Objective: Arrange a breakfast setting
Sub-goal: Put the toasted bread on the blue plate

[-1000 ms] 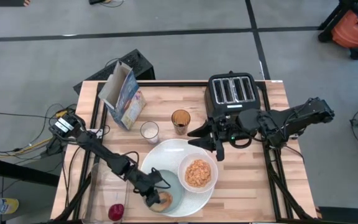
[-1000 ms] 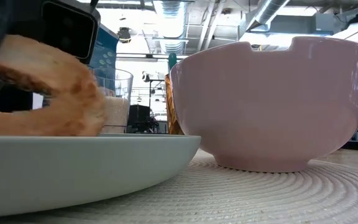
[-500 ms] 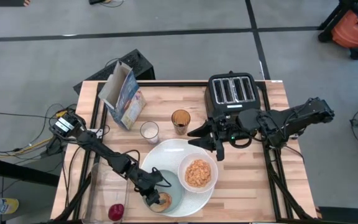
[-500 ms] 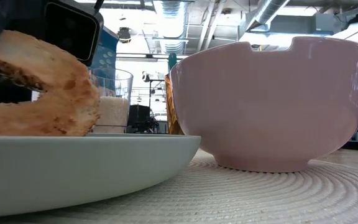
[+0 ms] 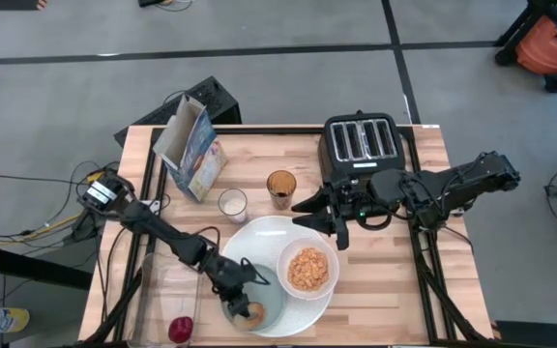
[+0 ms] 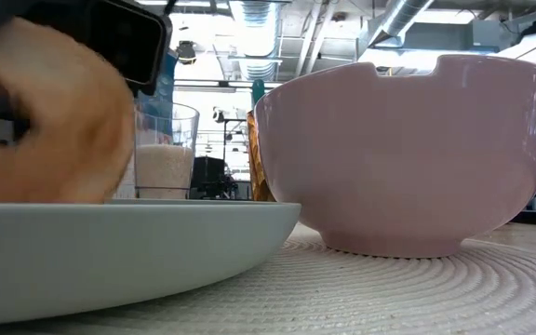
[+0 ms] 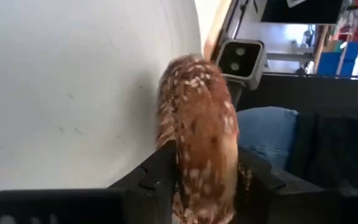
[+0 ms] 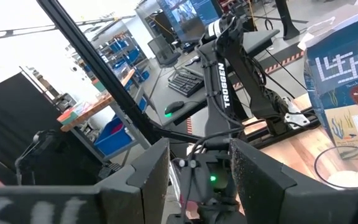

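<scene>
A browned bagel ring (image 5: pixel 251 311) is on the small pale-blue plate (image 5: pixel 271 290), which lies on the large white plate (image 5: pixel 264 242). My left gripper (image 5: pixel 236 298) is shut on the bagel (image 7: pixel 197 124). The white bowl (image 5: pixel 307 269) of orange cereal flakes stands on the large plate's right part. The red apple (image 5: pixel 180 330) lies in a clear tub at the near left. The blue cereal box (image 5: pixel 191 147) stands at the far left. My right gripper (image 5: pixel 335 224) is open and empty over the large plate's far right rim. No spoon shows. My left gripper pinches the bagel ring across its thickness between its two fingers (image 7: pixel 157 180), one on each flat face. The fingers come slanting down from the table's left. The bagel is held tilted, and its far rim (image 7: pixel 166 118) is against the pale-blue plate.
A black four-slot toaster (image 5: pixel 361 143) stands at the far right. A glass of white grains (image 5: pixel 231 204) and an amber glass (image 5: pixel 280 187) stand just beyond the large plate. In the low view the bowl (image 6: pixel 408 154) fills the right side.
My left gripper has risen a little and turned with the bagel. The bagel, which lay tilted on the pale-blue plate, has tilted up a little more.
</scene>
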Robot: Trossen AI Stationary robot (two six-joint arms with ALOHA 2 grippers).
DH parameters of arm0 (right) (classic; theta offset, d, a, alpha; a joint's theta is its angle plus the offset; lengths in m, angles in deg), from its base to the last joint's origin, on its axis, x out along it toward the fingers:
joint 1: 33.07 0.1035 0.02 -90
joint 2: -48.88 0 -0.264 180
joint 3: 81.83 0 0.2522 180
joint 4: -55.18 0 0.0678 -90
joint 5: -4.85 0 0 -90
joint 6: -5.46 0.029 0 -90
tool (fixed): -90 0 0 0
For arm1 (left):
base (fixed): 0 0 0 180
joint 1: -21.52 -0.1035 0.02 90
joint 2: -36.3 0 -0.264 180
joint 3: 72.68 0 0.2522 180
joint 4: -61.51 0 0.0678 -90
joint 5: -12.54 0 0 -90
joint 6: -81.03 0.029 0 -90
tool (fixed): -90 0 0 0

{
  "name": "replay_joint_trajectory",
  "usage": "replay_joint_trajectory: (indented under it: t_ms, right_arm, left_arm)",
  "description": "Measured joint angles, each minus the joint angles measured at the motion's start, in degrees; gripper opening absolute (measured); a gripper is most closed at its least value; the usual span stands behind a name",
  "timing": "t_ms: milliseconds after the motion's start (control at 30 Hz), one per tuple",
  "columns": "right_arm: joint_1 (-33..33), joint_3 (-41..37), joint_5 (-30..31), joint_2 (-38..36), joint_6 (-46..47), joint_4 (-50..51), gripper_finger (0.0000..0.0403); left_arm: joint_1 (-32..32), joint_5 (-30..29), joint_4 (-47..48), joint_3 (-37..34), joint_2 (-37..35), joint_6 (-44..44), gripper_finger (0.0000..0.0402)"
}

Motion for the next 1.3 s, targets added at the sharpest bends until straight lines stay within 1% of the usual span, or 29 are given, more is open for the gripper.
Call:
replay_joint_trajectory:
  t_ms: [100,167,400,633,867,933,1133,1300]
  right_arm:
    - [0.0,0.0,0.0,0.0,0.02,0.0,0.0192]
    - [0.28,0.0,0.0,0.0,0.02,0.0,0.0192]
    - [1.56,0.0,0.0,0.0,0.02,0.0,0.0192]
    - [1.92,0.0,0.0,0.0,0.04,0.0,0.0192]
    - [1.9,0.0,-0.02,0.0,0.07,-0.02,0.0192]
    - [1.89,0.0,-1.06,-0.23,0.07,0.05,0.0192]
    - [1.38,0.0,-7.42,-3.63,1.59,-0.09,0.0192]
    - [1.53,0.02,-7.5,-6.82,-0.82,2.86,0.0192]
  left_arm:
    - [-0.86,-0.43,0.98,0.0,0.0,1.63,0.0134]
    - [-1.12,-0.48,0.95,0.0,0.0,1.63,0.0141]
    - [-1.42,-0.11,4.44,0.0,0.0,4.02,0.0142]
    - [-3.75,-0.47,8.2,0.0,0.0,6.96,0.0142]
    - [-4.44,-0.48,9.02,0.0,0.0,8.92,0.0142]
    - [-4.43,-0.46,9.03,0.0,0.0,8.97,0.0142]
    - [-5.35,-0.17,8.94,0.0,-1.45,9.12,0.0142]
    - [-6.8,-0.53,9.14,0.0,-2.74,9.15,0.0142]
